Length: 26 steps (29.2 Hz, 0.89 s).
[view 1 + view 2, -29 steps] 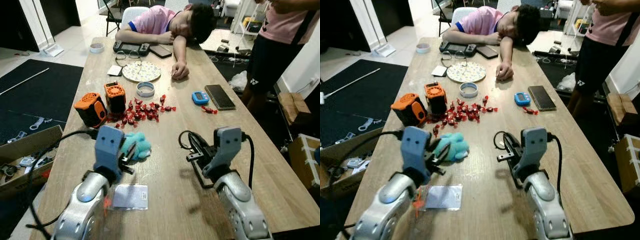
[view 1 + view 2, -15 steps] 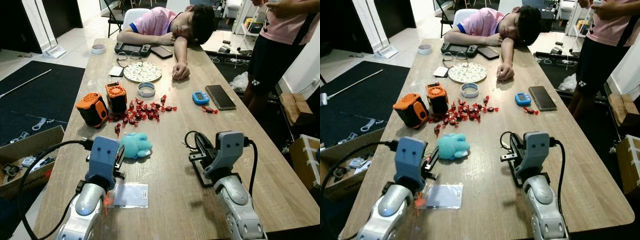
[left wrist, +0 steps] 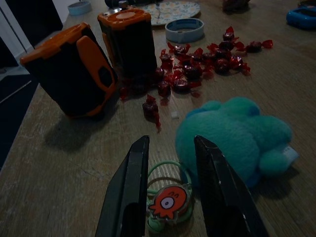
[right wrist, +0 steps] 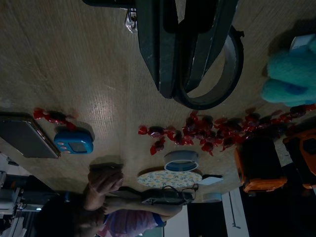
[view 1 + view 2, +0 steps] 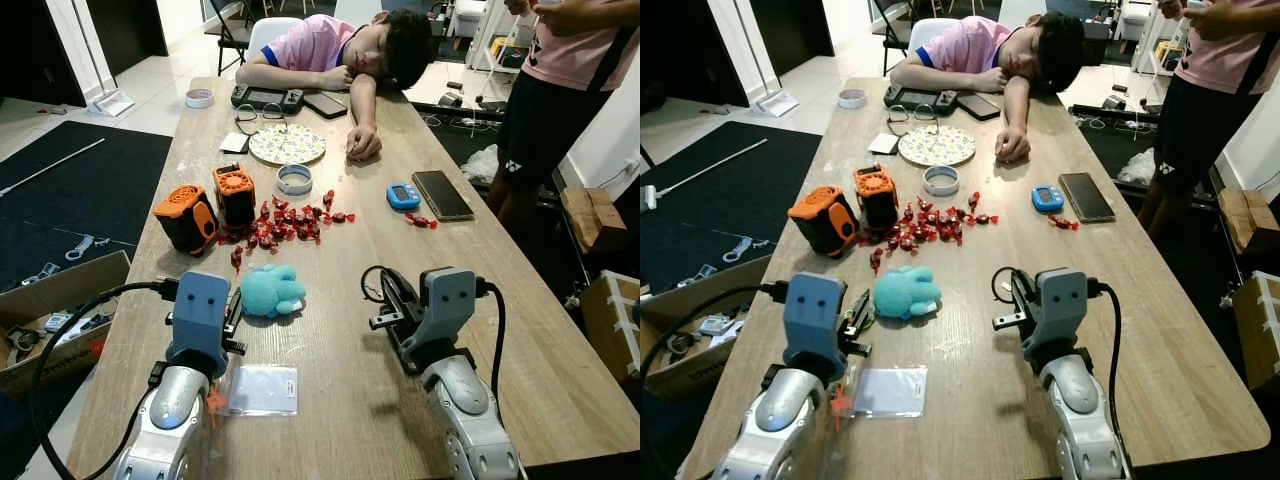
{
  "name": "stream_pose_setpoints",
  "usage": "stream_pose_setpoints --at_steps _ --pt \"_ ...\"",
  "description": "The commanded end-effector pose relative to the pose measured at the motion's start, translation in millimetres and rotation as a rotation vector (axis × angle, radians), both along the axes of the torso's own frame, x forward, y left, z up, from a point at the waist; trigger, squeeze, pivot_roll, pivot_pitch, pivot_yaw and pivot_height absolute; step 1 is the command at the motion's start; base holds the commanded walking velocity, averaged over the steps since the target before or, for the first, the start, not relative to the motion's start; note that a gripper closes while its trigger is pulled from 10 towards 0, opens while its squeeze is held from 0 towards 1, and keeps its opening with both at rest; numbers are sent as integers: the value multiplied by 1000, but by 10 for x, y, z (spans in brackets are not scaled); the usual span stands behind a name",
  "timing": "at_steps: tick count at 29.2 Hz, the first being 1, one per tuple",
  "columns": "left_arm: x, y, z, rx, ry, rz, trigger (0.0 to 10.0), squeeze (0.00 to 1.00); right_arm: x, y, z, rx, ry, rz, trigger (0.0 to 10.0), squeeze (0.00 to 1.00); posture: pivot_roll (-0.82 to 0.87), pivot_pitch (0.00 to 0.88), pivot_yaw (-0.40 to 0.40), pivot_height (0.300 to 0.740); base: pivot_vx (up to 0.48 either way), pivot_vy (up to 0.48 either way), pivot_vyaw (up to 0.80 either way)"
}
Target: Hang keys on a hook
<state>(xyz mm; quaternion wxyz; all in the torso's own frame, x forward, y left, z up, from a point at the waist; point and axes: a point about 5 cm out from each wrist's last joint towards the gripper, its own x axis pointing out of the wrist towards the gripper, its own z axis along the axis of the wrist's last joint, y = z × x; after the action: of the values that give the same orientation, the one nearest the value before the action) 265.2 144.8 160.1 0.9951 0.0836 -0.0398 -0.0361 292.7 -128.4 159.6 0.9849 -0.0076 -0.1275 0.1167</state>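
Note:
My left gripper [image 3: 170, 143] hovers low over the wooden table [image 5: 330, 400], just short of a teal plush toy [image 5: 270, 292]. Its fingers are open over the keys [image 3: 168, 201], a green ring with an orange octopus charm. In the left eye view the left gripper [image 5: 234, 316] is at the near left. My right gripper [image 5: 386, 300] is at the near right, shut on a black looped hook [image 5: 372, 284]. The hook [image 4: 217, 84] curls past the closed fingertips in the right wrist view.
Two orange-and-black boxes [image 5: 185, 215], red candies [image 5: 285, 222], a tape roll [image 5: 294, 179], a plate [image 5: 286, 143], a blue timer [image 5: 401, 195] and a phone [image 5: 440, 193] lie further up. A clear card sleeve [image 5: 262, 390] is near me. One person [image 5: 330, 45] sleeps at the far end; another [image 5: 545, 90] stands right.
My left gripper has come down and drawn back from the plush toy, holding nothing. The right gripper with the hook has shifted slightly left.

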Motion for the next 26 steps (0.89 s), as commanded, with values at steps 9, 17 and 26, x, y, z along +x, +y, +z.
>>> stream_pose_setpoints --at_steps 9,17,26 --pt "-3 -33 -29 -8 0 12 10000 0 5 54 -72 -13 12 12 10000 0 75 158 -8 740 -387 0 0" --pt "-9 -34 -41 -5 -2 19 10000 0 22 69 -81 -26 14 22 10000 0 77 159 -14 740 -422 0 0" --pt "-12 -36 -45 -4 -4 24 10000 0 33 97 -94 -40 13 30 10000 0 81 159 -17 740 -417 0 0"
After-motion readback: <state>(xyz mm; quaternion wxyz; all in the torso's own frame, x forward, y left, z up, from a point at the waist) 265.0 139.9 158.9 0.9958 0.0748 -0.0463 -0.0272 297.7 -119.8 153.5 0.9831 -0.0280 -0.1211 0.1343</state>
